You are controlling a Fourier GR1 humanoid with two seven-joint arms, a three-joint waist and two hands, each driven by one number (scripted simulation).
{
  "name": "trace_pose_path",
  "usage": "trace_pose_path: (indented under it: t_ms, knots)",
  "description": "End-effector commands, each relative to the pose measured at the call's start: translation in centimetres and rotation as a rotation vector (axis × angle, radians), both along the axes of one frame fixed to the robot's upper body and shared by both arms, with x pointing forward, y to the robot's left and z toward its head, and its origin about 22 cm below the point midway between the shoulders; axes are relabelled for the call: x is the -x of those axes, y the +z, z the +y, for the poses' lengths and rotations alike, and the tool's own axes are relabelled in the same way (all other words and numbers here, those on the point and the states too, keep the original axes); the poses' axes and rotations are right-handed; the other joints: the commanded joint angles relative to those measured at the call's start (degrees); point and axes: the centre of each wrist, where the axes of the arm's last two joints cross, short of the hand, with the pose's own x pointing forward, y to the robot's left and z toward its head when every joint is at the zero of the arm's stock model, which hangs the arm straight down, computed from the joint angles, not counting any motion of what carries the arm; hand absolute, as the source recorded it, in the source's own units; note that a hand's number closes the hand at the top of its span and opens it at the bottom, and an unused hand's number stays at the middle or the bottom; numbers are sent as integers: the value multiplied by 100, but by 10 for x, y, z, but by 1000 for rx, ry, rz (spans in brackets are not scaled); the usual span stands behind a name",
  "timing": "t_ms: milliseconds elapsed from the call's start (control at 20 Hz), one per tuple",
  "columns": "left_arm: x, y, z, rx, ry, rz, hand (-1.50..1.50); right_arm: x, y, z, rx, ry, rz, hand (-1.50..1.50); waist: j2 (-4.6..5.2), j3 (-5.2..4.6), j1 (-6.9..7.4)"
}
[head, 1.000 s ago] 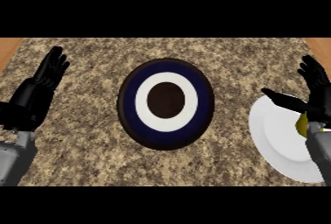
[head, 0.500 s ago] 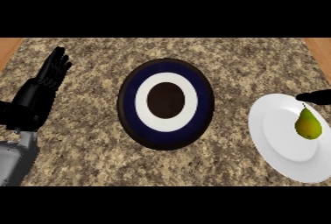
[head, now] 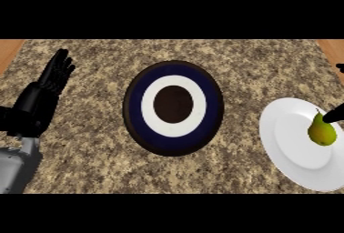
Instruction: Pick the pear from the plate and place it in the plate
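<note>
Pear [head: 322, 132] lies on white plate [head: 289, 150]; left hand [head: 42, 98] fingers straight, right's unclear.

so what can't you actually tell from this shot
- Right robot hand: head view, cut off by the right edge; only dark fingertips show beside the pear, so open or shut is unclear.
- White plate: its right rim runs past that edge.
- Left robot hand: partly cut off by the left edge, open.
</note>
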Motion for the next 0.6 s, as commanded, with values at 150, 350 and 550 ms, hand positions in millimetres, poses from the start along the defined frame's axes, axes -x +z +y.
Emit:
trace_pose_path:
  t_ms: [150, 350, 550]
  knots:
    - [-11, 0, -5, -2, -3, 5, 0, -10, -26, 3, 61, 5, 133, -150, 15, 11, -18]
    - [-4, 7, 6, 5, -11, 6, 0, -10, -31, -8, 113, -26, 176, -150, 10, 11, -11]
    - [13, -11, -2, 3, 10, -6, 0, -8, -54, 1, 137, -42, 248, -150, -2, 10, -17]
